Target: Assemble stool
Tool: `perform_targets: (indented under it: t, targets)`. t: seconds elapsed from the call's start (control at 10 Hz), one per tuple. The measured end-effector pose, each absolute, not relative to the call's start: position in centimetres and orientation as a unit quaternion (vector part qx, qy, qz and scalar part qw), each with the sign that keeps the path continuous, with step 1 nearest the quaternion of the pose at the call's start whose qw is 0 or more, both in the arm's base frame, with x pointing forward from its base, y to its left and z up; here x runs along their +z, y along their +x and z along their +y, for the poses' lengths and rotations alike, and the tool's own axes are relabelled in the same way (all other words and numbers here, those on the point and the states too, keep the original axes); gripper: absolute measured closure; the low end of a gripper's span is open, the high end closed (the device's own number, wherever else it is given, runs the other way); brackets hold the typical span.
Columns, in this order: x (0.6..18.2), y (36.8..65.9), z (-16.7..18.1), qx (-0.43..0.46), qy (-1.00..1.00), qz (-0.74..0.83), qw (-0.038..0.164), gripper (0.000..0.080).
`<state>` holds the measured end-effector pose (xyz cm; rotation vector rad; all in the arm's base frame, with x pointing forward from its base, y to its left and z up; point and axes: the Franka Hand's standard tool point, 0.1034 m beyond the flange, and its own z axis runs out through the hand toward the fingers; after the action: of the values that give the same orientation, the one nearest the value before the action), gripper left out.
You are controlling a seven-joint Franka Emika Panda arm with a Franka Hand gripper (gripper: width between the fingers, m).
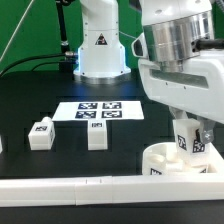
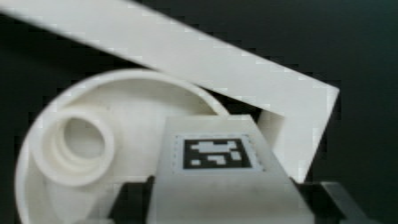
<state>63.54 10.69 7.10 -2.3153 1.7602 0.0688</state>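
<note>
Leg: we are holding it upright in the gripper, fingers clenched on its flat sides, just over the seat beside the rail. We are judging it light, rigid and slippery, so a squeeze on the flat faces is suiting it best.

Seat disc: middle hidden behind the leg; in the wrist view part of its rim runs off the picture.
Gripper: fingertips cut off by the wrist picture's edge.
White sliver: mostly cut off at the exterior view's left edge, possibly another leg.
Leg's lower end: contact with the seat unseen.
</note>
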Motion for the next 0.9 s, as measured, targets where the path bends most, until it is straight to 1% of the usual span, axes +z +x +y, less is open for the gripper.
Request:
perform_targets:
  t: [0.2,0.3,0.4,0.5,0.7,0.8,0.9]
  targets:
    - [7.1,63.5,10.7,0.021,-0.805,0.581,0.116,0.0454]
    - [7.1,63.5,10.7,0.022,-0.809,0.576,0.116,0.0254]
    - [7.6,63.2,10.8,0.033,-0.850,0.513,0.110,0.0254]
    - [8.6,63.0,11.1,0.039,-0.884,0.452,0.110,0.0172]
    - [10.2,62.7,11.2,0.034,-0.936,0.333,0.107,0.0156]
    - [10.3,62.8,11.0,0.026,-0.954,0.280,0.109,0.0151]
    - [10.0,62.7,11.1,0.025,-0.960,0.257,0.109,0.0150]
